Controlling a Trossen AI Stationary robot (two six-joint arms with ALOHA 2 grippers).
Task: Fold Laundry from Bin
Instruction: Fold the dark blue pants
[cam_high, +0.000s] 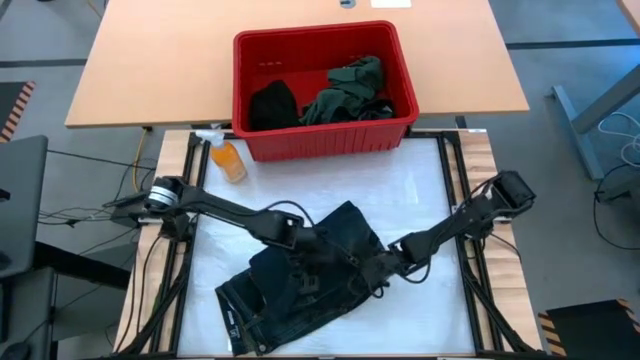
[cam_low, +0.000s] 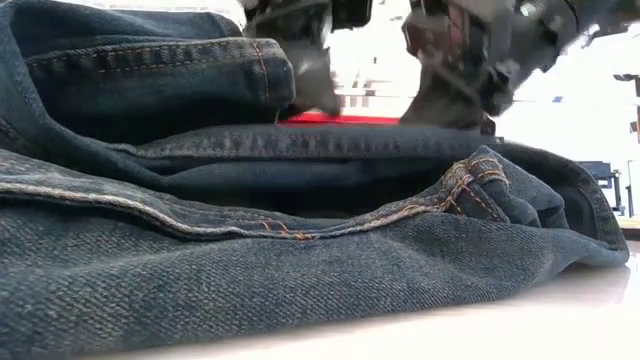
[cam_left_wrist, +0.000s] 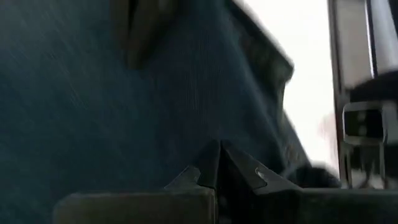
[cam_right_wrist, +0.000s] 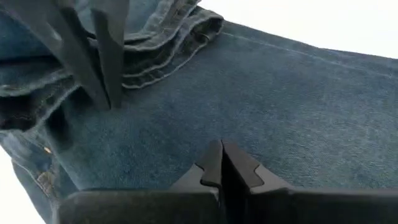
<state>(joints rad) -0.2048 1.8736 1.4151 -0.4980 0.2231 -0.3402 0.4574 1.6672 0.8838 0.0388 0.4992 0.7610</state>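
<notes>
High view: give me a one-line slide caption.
Both arms' shut tools, left tool and right tool, meet over dark jeans on the table; the red bin behind holds more laundry.

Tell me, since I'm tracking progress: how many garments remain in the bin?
2 show: a black one at the bin's left and an olive-green one at its right. More may lie hidden beneath.

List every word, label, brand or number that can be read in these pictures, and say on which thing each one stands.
No text can be read in any view.
Bin: faint marks on its inner wall, too small to read.
Spray bottle: no label can be made out.
Jeans: a pale strip at the waistband in the high view, too small to read; only stitching and a rivet in the other views.
</notes>
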